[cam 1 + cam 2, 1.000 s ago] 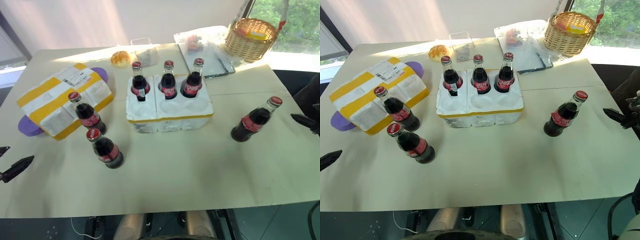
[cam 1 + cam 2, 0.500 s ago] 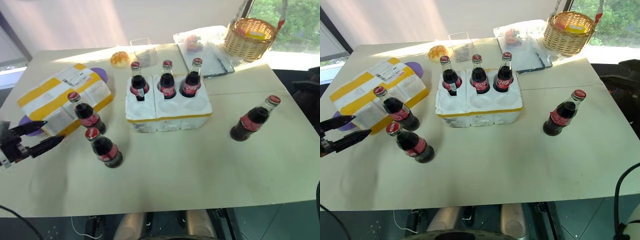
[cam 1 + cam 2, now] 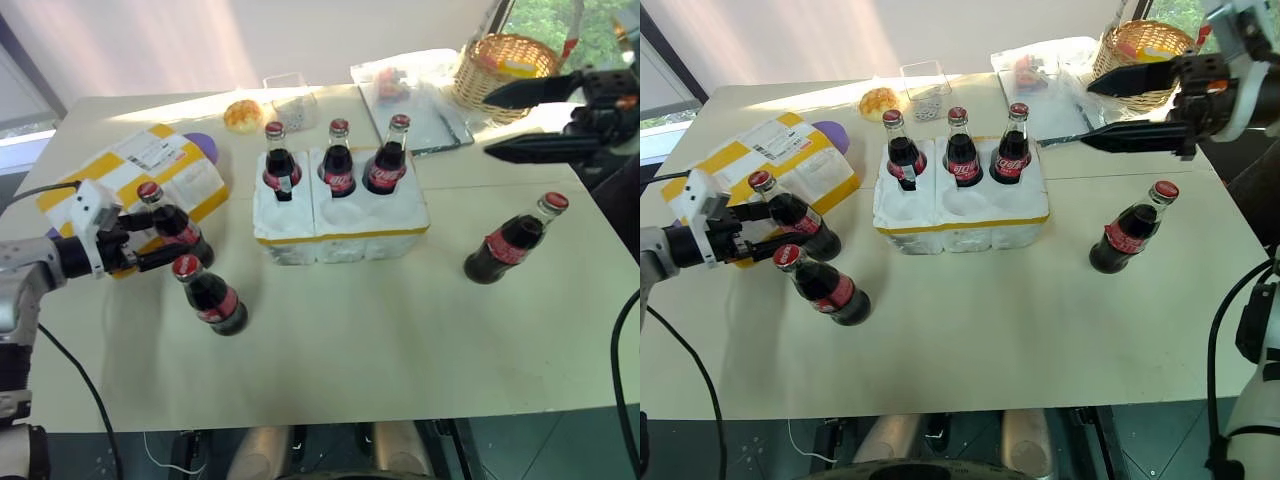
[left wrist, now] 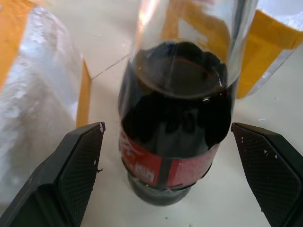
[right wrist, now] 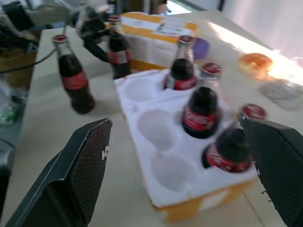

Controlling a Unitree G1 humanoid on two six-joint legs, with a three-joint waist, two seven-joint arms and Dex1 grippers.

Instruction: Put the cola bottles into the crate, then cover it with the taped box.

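Note:
The crate (image 3: 340, 225) sits mid-table with three cola bottles (image 3: 339, 165) upright in its back wells; the front wells are empty. Left of it lies the taped box (image 3: 120, 180). Two loose cola bottles stand near that box: one (image 3: 175, 228) between the fingers of my open left gripper (image 3: 170, 236), and one (image 3: 212, 298) just in front of it. In the left wrist view that bottle (image 4: 175, 127) has a gap to each finger. A third loose bottle (image 3: 505, 245) stands at the right. My right gripper (image 3: 486, 125) hangs open above it, pointing left.
A wicker basket (image 3: 500, 65), a wrapped tray (image 3: 410, 95), a clear container (image 3: 290, 100) and a bun (image 3: 241, 115) line the table's far side. A purple object (image 3: 203, 146) pokes out from under the taped box. The near edge of the table is bare.
My left gripper came in from the table's left edge and now straddles the bottle by the taped box. My right gripper rose from the right edge and swung to point left.

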